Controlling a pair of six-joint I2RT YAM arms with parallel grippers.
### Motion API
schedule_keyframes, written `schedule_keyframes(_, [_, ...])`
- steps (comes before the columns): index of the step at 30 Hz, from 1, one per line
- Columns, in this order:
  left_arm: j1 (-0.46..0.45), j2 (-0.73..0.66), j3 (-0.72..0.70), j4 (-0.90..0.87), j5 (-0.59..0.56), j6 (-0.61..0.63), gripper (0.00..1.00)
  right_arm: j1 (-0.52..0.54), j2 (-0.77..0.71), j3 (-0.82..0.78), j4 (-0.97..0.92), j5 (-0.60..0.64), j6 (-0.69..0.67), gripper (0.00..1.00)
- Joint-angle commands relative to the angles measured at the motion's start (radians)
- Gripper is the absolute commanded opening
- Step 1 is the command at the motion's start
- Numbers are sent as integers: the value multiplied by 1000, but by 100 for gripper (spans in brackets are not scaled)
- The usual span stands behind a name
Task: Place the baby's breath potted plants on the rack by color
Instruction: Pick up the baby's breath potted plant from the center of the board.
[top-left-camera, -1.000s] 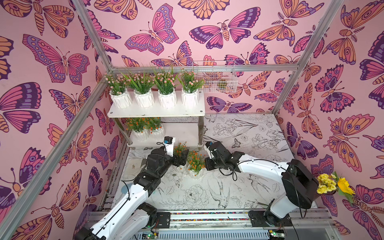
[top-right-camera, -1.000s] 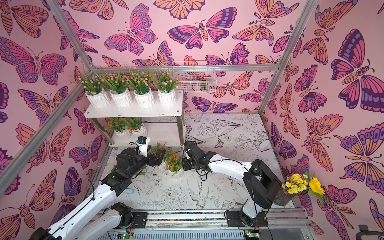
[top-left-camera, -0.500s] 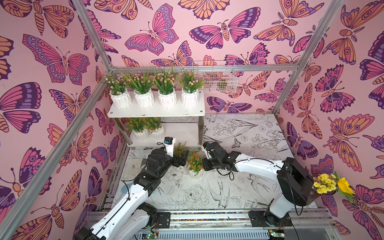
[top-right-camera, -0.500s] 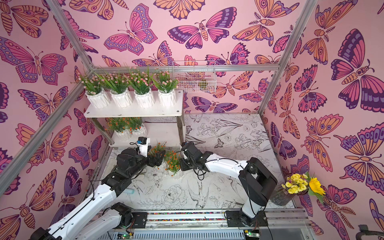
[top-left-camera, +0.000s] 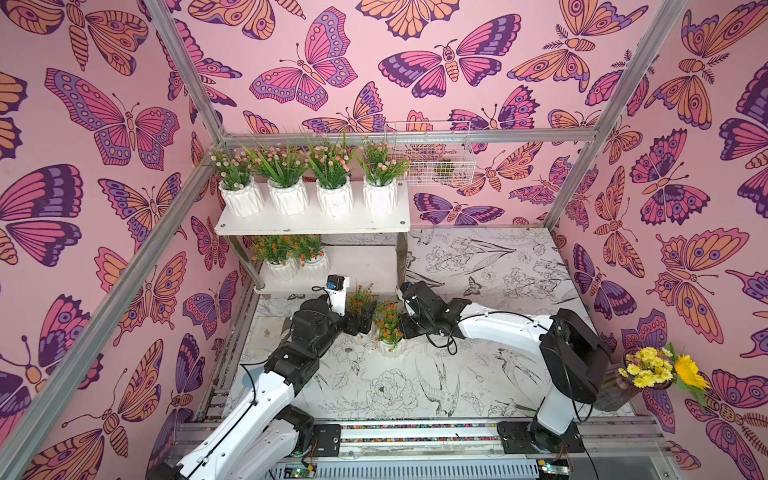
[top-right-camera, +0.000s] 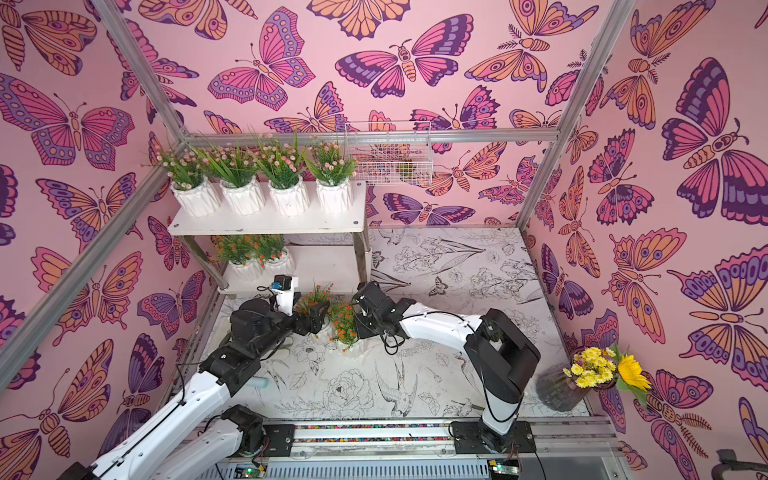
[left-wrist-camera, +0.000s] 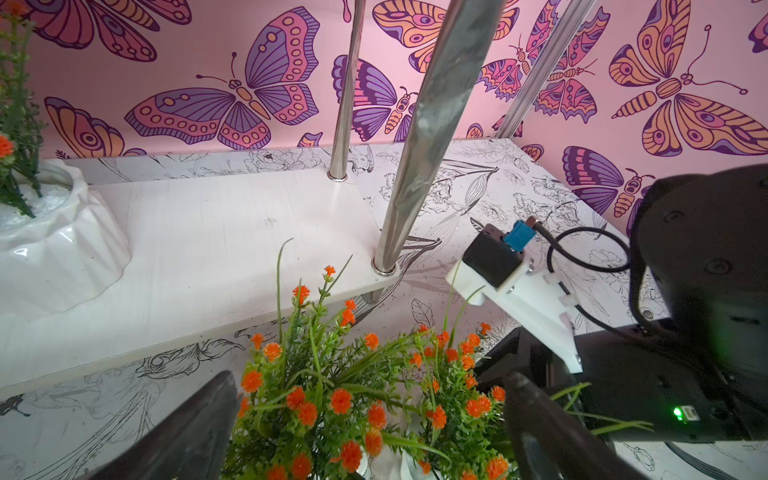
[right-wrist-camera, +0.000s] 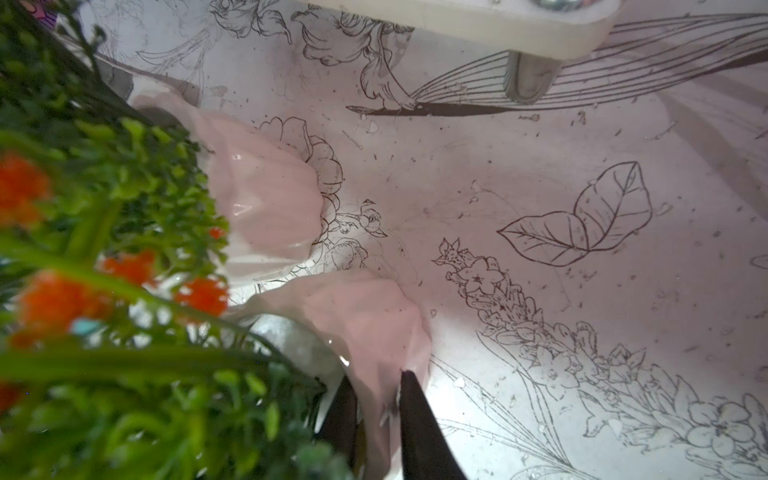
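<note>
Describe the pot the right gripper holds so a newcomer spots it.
Find the white two-tier rack in the back-left corner. On the table before its lower shelf stand two orange-bloomed potted plants. Yours is the nearer plant, toward the robot's base, pot rim pinched by the right gripper; the farther plant sits at the open left gripper.

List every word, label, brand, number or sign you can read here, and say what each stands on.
None can be read.
The pink butterfly-print walls and the white table cover with black line-drawn flowers carry pictures only.
The white ribbed pots and the white two-tier rack are blank.
The small blue connector shows no legible marking.
</note>
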Motion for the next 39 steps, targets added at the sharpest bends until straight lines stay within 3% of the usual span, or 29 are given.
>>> schedule_keyframes(1, [-5,-20,-17,-14,-1,13,100,13,22,41,-68,66,-7,20])
schedule_keyframes(10, [-6,-27,-10,-16,37,7,100,14,13,75,-166,167,-31,8])
schedule_keyframes(22, [-38,-21,2,1,48,-9,100,-71,-170,-20,-226,220,-56,4])
schedule_keyframes(32, [-158,98,47,82,55,20,100,-300,-410,-202,-214,43,-81,4])
schedule_keyframes(39, [-290,247,98,171,44,86,100,-430,-529,-208,-275,-68,-123,4])
